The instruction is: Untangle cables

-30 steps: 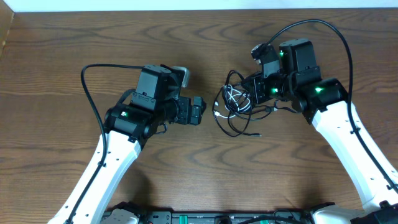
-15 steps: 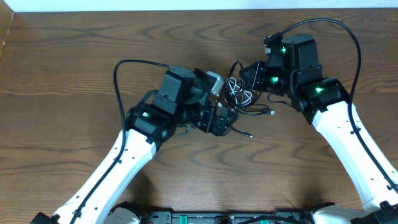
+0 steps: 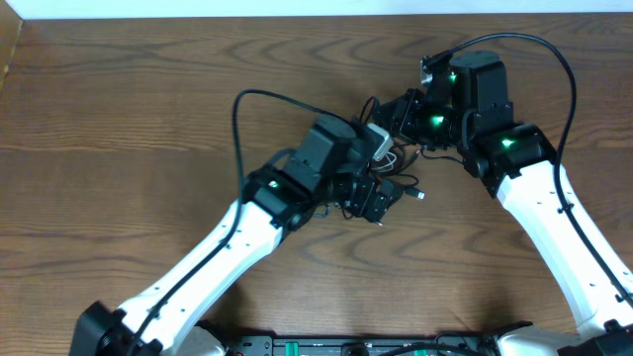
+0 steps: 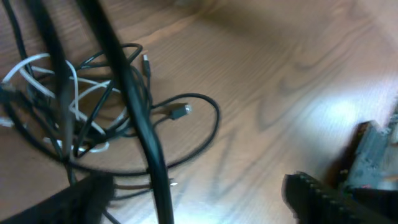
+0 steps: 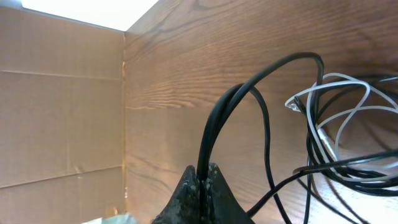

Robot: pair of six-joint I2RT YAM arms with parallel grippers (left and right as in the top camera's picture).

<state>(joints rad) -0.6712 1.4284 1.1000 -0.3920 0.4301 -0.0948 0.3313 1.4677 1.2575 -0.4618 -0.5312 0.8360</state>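
The thin black cable (image 4: 214,118) and the white cable (image 4: 68,74) lie tangled on the wooden table, at the left of the left wrist view. In the overhead view the tangle (image 3: 407,181) is mostly hidden under my left wrist. My left gripper (image 4: 199,205) is open and well above the table beside the tangle, with one raised black strand (image 4: 152,168) running between its fingers; overhead it sits just below the tangle (image 3: 381,203). My right gripper (image 5: 204,180) is shut on a doubled loop of the black cable (image 5: 249,99) and holds it up; the white cable (image 5: 336,112) hangs to its right.
The thicker black robot-arm cables arc over both arms (image 3: 242,109) (image 3: 554,59). A cardboard wall (image 5: 62,93) stands beyond the table's left edge in the right wrist view. The table's white far edge (image 3: 198,10) runs along the top.
My left arm has swung right and forward until its open gripper reached the tangle. My right gripper has kept hold of the black cable and drawn the tangle slightly up and away.
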